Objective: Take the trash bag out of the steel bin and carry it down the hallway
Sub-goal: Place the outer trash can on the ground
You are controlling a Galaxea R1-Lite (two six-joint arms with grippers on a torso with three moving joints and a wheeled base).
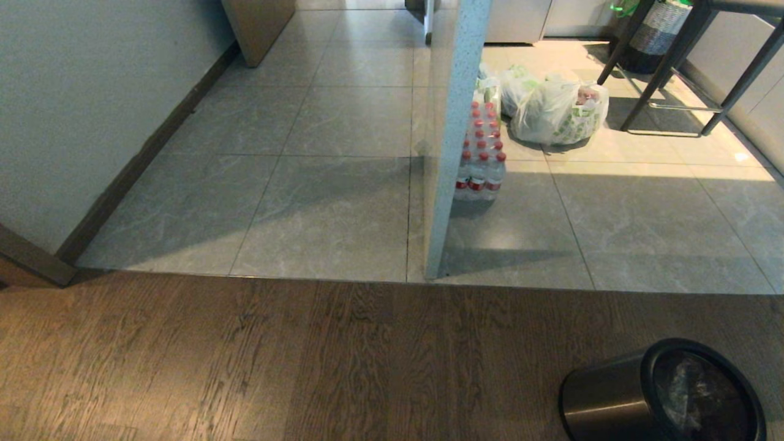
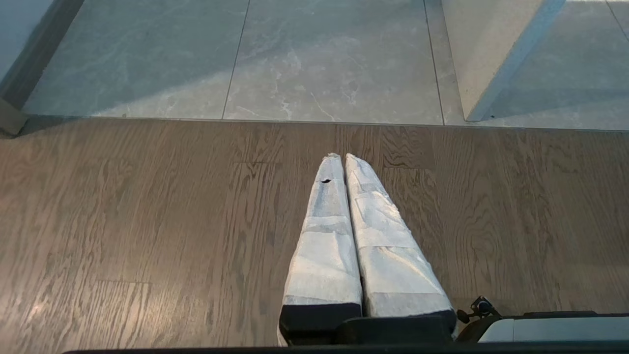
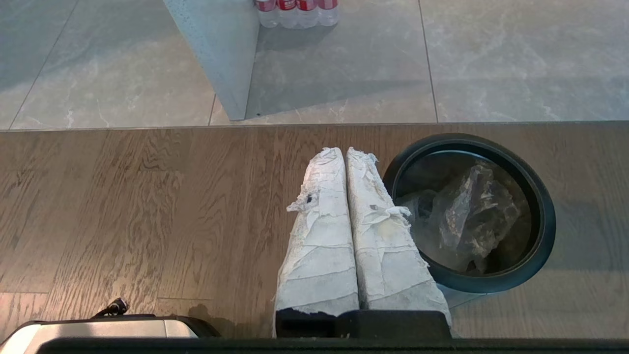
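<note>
The steel bin [image 1: 603, 398] stands on the wooden floor at the lower right of the head view, with a black ring round its mouth. The trash bag [image 1: 689, 389], crinkled clear plastic, lies inside it. In the right wrist view the bin [image 3: 544, 216] and the bag [image 3: 467, 216] sit just beside my right gripper [image 3: 345, 150], which is shut and empty above the floor, apart from the rim. My left gripper [image 2: 343, 156] is shut and empty over bare wooden boards. The hallway [image 1: 343, 122], tiled, with a white wall and a dark baseboard, runs away at the left. Neither arm shows in the head view.
A white speckled partition [image 1: 453, 135] stands on the tiles ahead, with a pack of red-capped water bottles [image 1: 481, 162] against it. Behind lie white bags with green print [image 1: 560, 110], black stool legs [image 1: 674, 61] and a woven basket [image 1: 661, 24].
</note>
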